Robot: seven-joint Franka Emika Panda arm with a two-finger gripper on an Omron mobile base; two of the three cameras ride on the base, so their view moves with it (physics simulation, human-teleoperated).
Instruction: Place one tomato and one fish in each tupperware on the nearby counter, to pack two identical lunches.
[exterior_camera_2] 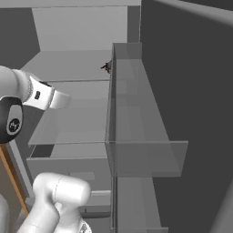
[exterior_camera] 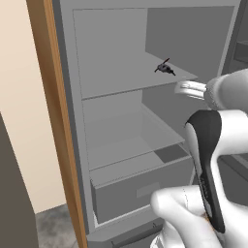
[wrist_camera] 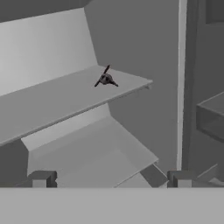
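Observation:
My gripper (wrist_camera: 111, 179) is open, its two dark fingertips (wrist_camera: 41, 178) set wide apart with nothing between them. It points into an open grey fridge. A small dark thing with thin spikes (wrist_camera: 105, 79) lies on the upper shelf (wrist_camera: 65, 98), ahead of and above the gripper, near the shelf's right front corner. The same dark thing (exterior_camera: 164, 68) shows from the left base, and just behind the door bin's edge as a dark speck (exterior_camera_2: 107, 67). It is too small to tell what it is. The tomato, fish, tupperware and counter are out of view.
The fridge has a lower shelf (exterior_camera: 131, 147) and a closed drawer (exterior_camera: 140, 191) beneath it. The open door with a translucent bin (exterior_camera_2: 145, 154) stands at the right. A wooden panel (exterior_camera: 55, 121) borders the fridge on the left. My white arm (exterior_camera: 208, 145) fills the lower right.

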